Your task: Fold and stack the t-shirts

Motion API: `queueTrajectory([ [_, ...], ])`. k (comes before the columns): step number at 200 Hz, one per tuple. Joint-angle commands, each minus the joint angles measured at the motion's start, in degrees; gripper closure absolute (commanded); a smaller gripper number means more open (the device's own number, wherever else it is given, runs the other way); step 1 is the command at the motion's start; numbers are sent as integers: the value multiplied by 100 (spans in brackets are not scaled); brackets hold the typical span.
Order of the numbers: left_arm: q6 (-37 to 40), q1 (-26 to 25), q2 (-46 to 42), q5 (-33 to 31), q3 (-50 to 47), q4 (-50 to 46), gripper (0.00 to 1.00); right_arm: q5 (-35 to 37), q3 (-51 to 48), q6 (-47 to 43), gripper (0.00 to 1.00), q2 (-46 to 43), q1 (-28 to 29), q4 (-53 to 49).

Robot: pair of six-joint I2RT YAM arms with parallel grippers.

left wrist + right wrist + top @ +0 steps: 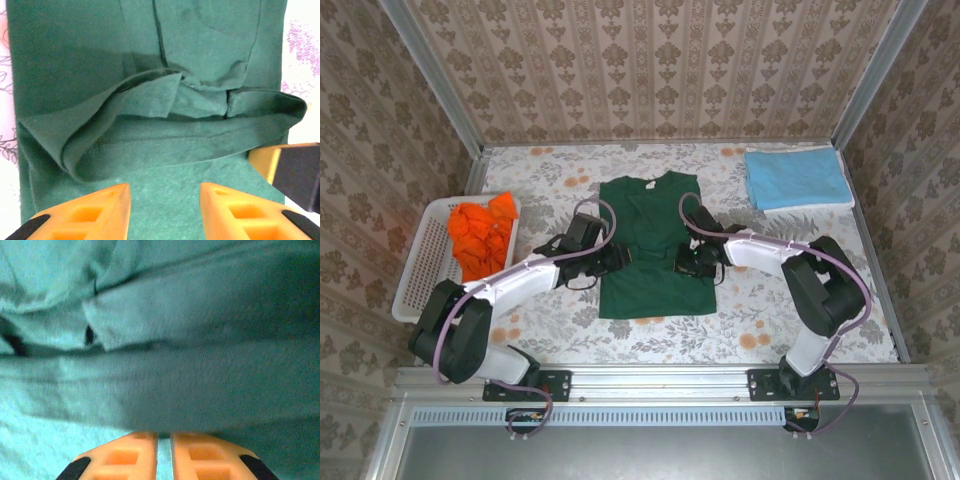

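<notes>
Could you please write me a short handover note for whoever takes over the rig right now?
The left gripper is open over the green shirt, holding nothing.
The right gripper is shut, seemingly pinching a raised fold of the green shirt.
The blue shirt lies folded at the table's far right corner.
The orange shirts sit bunched in the white basket on the left.
Done: blue shirt folded; green shirt's sides folded in.
Left: finish folding the green shirt, stack it, then do the orange shirts.
</notes>
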Motion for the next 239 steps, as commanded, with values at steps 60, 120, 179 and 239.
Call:
queueTrajectory([
  [60, 716, -336, -289, -239, 380, -363, 57, -157, 1051, -190, 82, 745, -472, -425],
  [120, 946, -764, 871, 57, 1256, -489, 58, -204, 1353, -163, 79, 866, -700, -498],
  [179, 1344, -615, 2344, 161, 2368, -808, 62, -345, 750, -277, 76, 332, -885, -157],
  [239, 1451, -168, 2178, -350, 1819, -955, 63, -415, 263, -216, 76, 305, -1235, 215],
])
